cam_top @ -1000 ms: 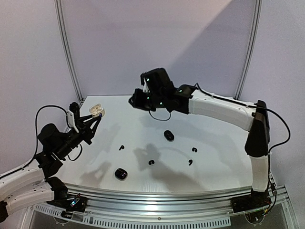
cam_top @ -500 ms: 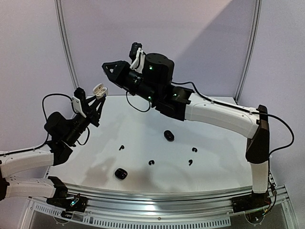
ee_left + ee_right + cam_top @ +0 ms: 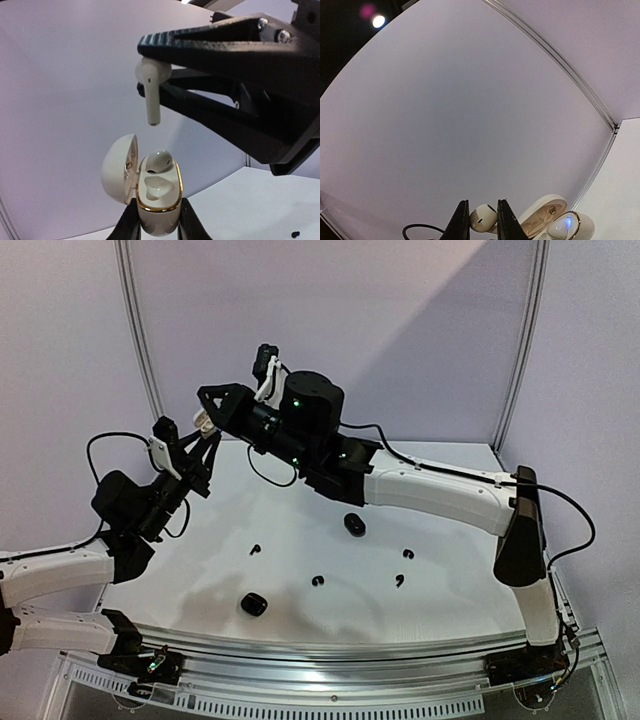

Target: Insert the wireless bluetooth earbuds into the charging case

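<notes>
Upper left of the top view: both arms are raised off the table (image 3: 450,500) and meet in mid-air.

- Left gripper (image 3: 160,221): jaws closed on the base of the white charging case (image 3: 159,202), held upright. Its lid (image 3: 117,167) is hinged open to the left.
- Seated white earbud (image 3: 159,161): sits in the far slot of the case. The near slot shows bare.
- Right gripper (image 3: 143,66): jaws narrow, pinching the head of the held white earbud (image 3: 152,87). The stem points down, just above the open case and apart from it.
- Right wrist view: same earbud between the fingertips, case at lower right.
- Table, centre and lower frame: four black hook-shaped earbuds (image 3: 318,581) lie scattered. Two closed black cases (image 3: 354,525) rest well apart.
</notes>
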Tool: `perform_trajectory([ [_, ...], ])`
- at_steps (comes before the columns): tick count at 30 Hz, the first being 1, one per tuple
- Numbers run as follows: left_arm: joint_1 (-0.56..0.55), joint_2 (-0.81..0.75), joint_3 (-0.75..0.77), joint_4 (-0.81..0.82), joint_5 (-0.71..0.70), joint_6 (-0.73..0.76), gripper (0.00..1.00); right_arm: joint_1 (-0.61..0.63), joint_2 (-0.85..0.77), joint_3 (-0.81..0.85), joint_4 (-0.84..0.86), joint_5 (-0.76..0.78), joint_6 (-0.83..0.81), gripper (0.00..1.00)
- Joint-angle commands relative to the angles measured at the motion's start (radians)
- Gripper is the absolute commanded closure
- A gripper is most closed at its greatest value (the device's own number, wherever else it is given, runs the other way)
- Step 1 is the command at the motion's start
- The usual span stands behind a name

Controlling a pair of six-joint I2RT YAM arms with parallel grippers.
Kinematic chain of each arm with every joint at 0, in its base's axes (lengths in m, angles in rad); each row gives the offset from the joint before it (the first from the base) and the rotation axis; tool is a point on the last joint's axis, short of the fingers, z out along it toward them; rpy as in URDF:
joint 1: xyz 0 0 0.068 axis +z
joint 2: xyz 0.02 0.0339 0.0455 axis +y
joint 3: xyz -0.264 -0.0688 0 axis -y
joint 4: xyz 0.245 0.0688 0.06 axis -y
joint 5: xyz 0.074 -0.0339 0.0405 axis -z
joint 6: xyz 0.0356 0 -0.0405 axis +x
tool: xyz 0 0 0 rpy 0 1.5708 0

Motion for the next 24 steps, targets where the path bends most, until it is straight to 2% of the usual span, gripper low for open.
perform_trajectory([
  [1,-0.014,0.010,0.017,0.024,-0.011,0.019,1.00,0.017,0.014,-0.009,0.016,-0.019,-0.022,1.00],
  [9,-0.014,0.015,0.024,0.041,-0.020,0.036,1.00,0.029,0.041,-0.016,0.024,-0.036,0.027,1.00],
  [24,-0.013,0.002,0.013,0.042,-0.020,0.038,1.00,0.029,0.026,-0.061,0.035,0.000,0.007,1.00],
])
